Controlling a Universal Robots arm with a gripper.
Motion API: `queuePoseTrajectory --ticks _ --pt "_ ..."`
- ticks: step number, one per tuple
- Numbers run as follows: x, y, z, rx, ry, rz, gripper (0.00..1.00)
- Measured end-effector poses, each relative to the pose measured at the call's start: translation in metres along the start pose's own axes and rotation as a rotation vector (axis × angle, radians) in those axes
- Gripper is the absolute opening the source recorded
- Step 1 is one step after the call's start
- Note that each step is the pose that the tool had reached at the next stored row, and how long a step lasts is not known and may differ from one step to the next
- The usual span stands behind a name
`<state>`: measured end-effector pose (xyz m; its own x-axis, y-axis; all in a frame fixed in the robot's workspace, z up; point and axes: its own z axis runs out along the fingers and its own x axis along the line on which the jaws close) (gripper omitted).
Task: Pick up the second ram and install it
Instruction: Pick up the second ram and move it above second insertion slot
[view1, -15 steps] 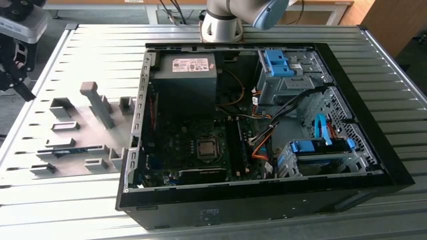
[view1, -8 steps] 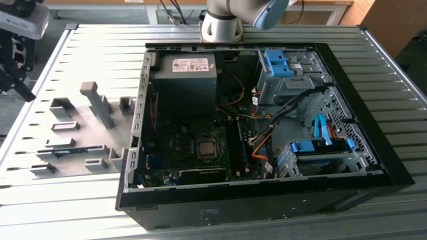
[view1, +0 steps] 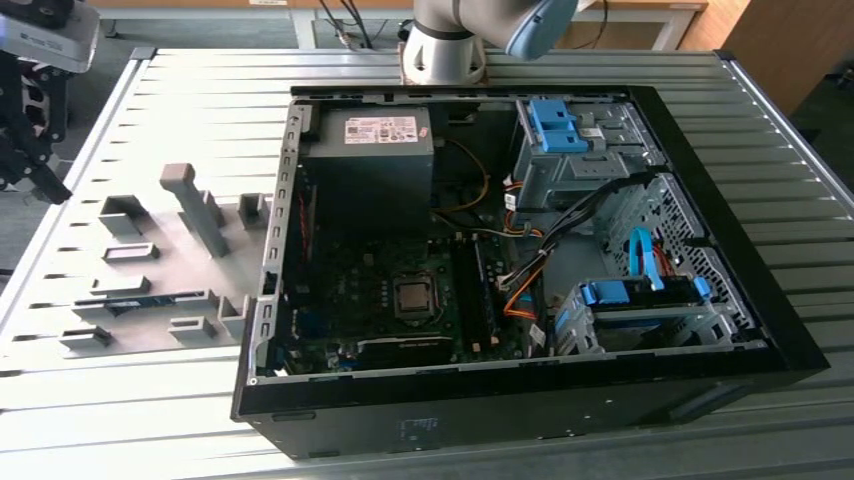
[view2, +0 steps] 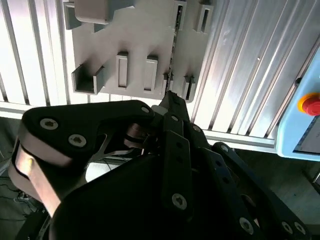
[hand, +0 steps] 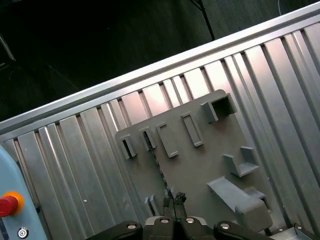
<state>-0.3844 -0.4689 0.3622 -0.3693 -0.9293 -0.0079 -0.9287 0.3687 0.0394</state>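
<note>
Slatted metal table (view1: 200, 110), second ram (hand: 159, 170) in grey fixture (hand: 200, 165) below end effector (hand: 173, 199)

Ext view high; both wrist views overlook fixture plate (view2: 135, 40) (hand: 200, 165).

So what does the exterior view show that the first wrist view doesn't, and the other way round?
Exterior view's own: the open computer case, its motherboard and the arm's base.
First wrist view's own: a red button and dark floor past the table edge; here the gripper hangs above the fixture plate.
Shared: the ribbed metal table, the plate, and the memory stick lying in its slot, not yet picked up.
</note>
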Motion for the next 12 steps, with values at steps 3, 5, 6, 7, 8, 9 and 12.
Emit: queuePoseTrajectory --ticks 3,5,6,7,8,9,12 --pt "0.0 0.0 0.0002 -0.0003 0.0012 -0.031 0.11" --pt "0.0 -0.0001 0.0005 -0.0004 0.0022 -0.057 0.11" --pt "0.0 0.0 0.0006 -0.0006 0.0028 -0.072 0.11" --pt "0.0 -0.0001 0.0007 -0.0007 0.0034 -0.088 0.11" --pt "0.0001 -0.0001 0.0008 -0.0009 0.0041 -0.103 0.11" --pt "0.0 -0.0001 0.0011 -0.0009 0.0046 -0.119 0.11" --pt "0.0001 -0.0001 0.0012 -0.0014 0.0065 -0.161 0.11"
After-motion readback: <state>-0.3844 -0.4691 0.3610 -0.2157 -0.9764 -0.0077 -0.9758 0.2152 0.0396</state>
